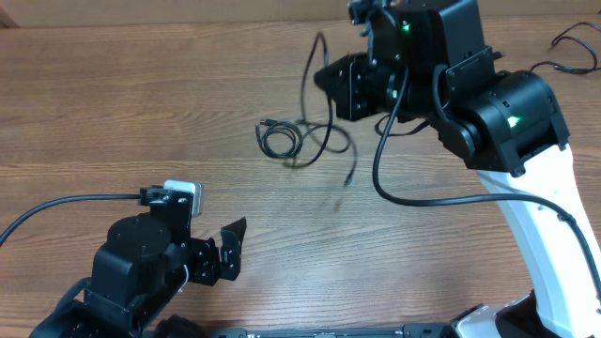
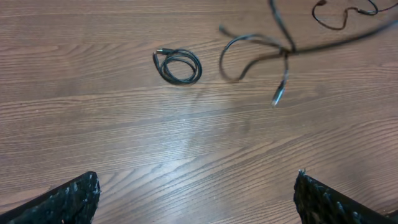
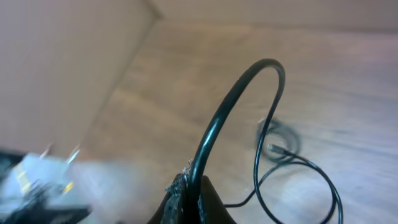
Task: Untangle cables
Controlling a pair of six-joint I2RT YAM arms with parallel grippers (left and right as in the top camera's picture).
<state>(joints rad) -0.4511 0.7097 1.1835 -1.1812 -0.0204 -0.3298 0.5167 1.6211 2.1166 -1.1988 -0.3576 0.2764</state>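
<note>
The danger I see is with the lifted cable. It hangs from the right arm in a long loose curl, and its plug end is low, near the counter. If the arm pulls higher or moves to the side, this free end may swing and catch the small coil, which lies on the counter just beside the hanging loop. From above the two seem to touch, but in the left wrist view there is a gap between them, so I cannot tell if they are joined. If they are, a strong pull would drag the coil along or make the loop tight instead of opening it. The grip is also only on a thin cord, and a quick move could let it slip out. A third cable lies well apart at the far right edge and is in no danger now.

The right fingers are pressed fully together on the lifted cable, which rises from them in a high arch and comes down toward the coil. The left fingers stand as wide as they go, high over bare wood, holding and touching nothing, well apart from all the cables.
</note>
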